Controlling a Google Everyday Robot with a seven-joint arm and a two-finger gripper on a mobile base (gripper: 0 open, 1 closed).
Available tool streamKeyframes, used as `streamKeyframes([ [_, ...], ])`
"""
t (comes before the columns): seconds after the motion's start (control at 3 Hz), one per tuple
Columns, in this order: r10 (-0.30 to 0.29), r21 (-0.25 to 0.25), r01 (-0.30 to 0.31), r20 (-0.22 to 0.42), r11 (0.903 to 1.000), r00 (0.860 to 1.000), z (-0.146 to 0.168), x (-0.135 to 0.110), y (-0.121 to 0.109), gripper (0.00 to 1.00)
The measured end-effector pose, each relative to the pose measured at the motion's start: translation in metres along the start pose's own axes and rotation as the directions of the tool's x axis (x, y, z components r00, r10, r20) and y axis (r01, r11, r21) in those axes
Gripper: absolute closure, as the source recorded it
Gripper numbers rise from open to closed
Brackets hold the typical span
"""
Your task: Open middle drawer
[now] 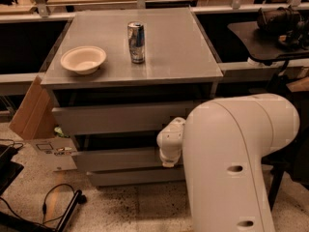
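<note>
end effector (168, 162) at middle drawer (118, 158), grip: cannot tell | arm (241, 163) covers its right | 1 bowl (83, 59), 1 can (136, 42) on top

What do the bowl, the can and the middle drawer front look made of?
The bowl: probably paper or foam, matte off-white. The can: metal, glossy glints. The middle drawer: matte grey, perhaps laminate or painted metal; the gripper sits at its front.

Bulky, smooth cream-white arm (236, 163) with two dark oval holes; its small rounded, beige-tipped gripper (168, 159) sits before the middle drawer (116, 159)
</note>
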State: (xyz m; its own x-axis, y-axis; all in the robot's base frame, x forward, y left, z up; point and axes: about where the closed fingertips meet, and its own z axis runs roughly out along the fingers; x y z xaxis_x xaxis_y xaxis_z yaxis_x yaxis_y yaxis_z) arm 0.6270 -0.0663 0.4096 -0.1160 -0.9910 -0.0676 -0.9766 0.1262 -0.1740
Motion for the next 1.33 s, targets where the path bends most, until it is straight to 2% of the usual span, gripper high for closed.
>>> streamKeyframes([
  [0.33, 0.0, 0.0, 0.0, 0.0, 1.0, 1.0, -0.0061, -0.0004, -0.0011, 0.95],
  [0.67, 0.0, 0.0, 0.0, 0.0, 1.0, 1.0, -0.0096, -0.0006, -0.0017, 0.0],
  [1.0, 0.0, 0.0, 0.0, 0.0, 1.0, 1.0, -0.0095, -0.0006, -0.0016, 0.0],
  [1.33, 0.0, -0.003, 0.0, -0.001, 1.0, 1.0, -0.0083, -0.0003, -0.0005, 0.16],
])
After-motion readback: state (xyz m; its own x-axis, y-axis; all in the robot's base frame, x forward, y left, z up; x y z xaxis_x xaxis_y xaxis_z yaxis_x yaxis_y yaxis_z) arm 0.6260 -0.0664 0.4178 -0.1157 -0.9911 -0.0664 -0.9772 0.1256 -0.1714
